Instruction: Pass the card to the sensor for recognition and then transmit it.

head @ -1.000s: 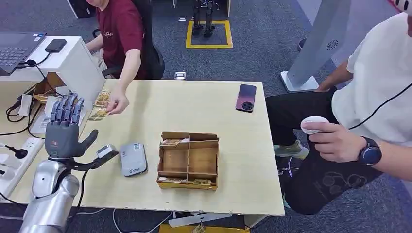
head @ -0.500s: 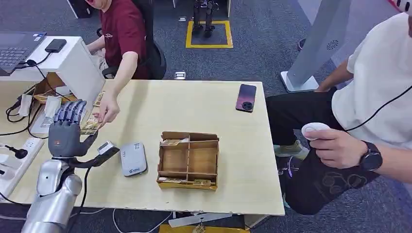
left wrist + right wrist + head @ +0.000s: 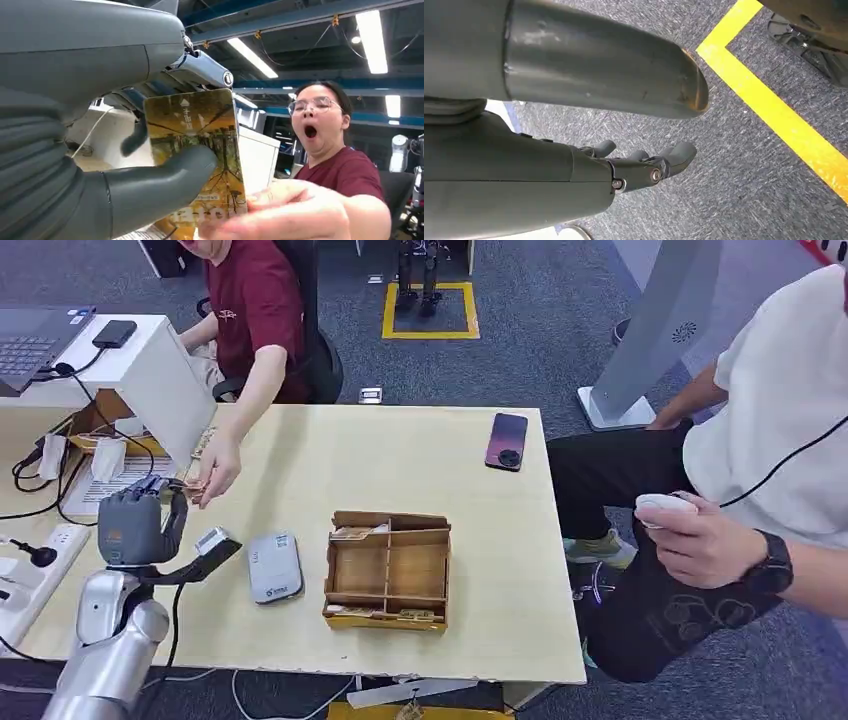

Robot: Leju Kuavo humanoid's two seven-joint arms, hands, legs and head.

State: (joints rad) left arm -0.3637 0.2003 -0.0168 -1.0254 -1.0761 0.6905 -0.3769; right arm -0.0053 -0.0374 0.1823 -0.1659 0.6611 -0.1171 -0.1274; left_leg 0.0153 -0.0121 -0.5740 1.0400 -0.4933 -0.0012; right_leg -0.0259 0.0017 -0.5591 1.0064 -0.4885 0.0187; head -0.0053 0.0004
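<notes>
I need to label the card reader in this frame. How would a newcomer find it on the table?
Start at the light wooden table and find the wooden divided box near its front edge. Just beside it, toward the robot's left hand, the card reader lies flat. It is a small grey rounded slab, unlike the dark phone at the table's far edge.

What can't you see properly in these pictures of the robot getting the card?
- The yellow picture card: in the left wrist view the robot's left hand and the person's hand cover its lower part, and its print is too blurred to read.
- The same card in the head view: hidden behind the left hand.
- The grey card reader: its logo is too small to read.
- The right hand: its fingers are partly hidden behind its own cover.
</notes>
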